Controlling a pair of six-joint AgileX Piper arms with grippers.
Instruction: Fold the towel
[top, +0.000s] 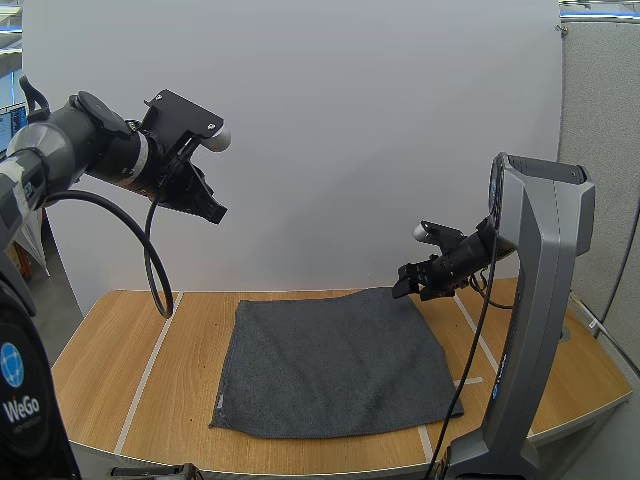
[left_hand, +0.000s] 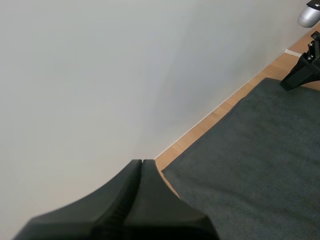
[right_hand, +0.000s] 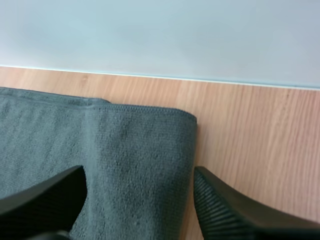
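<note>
Towel: Our dark grey towel lies flat and open on the wooden table. It is not folded yet.
Right gripper: Our right gripper is down low at the towel's far corner. Its jaws stand wide apart and hold nothing.
Towel by the right jaws: The corner lies between the two jaws and just in front of them. One jaw is over the cloth. The other jaw is over bare wood, just beside the towel's edge. We cannot tell if the tips touch the cloth.
Left gripper: Our left gripper hangs high in the air. Its jaws are pressed together with nothing between them.
Towel by the left jaws: The towel is in front of these jaws and well below them.
Wall: A white wall stands behind the table, past both sets of jaws.
</note>
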